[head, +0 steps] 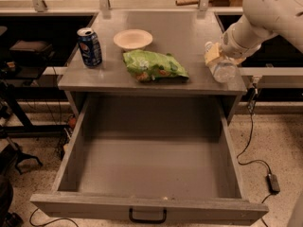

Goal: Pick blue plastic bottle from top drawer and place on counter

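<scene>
The blue plastic bottle (221,69), clear with a white cap, lies tilted at the right edge of the counter (165,32). Its cap points to the back left. My gripper (214,56) comes in from the upper right and is opening around the bottle's upper part, with its yellowish pads (211,54) near the bottle. I cannot tell whether the bottle rests on the counter or hangs just above it. The top drawer (151,211) is pulled fully open below, its grey floor showing and its black handle (147,216) at the front.
On the counter stand a dark blue soda can (90,47) at the left, a pale bowl (133,38) at the back middle and a green chip bag (154,66) in the middle. Cables (258,161) lie on the floor at the right. Dark equipment (19,56) stands at the left.
</scene>
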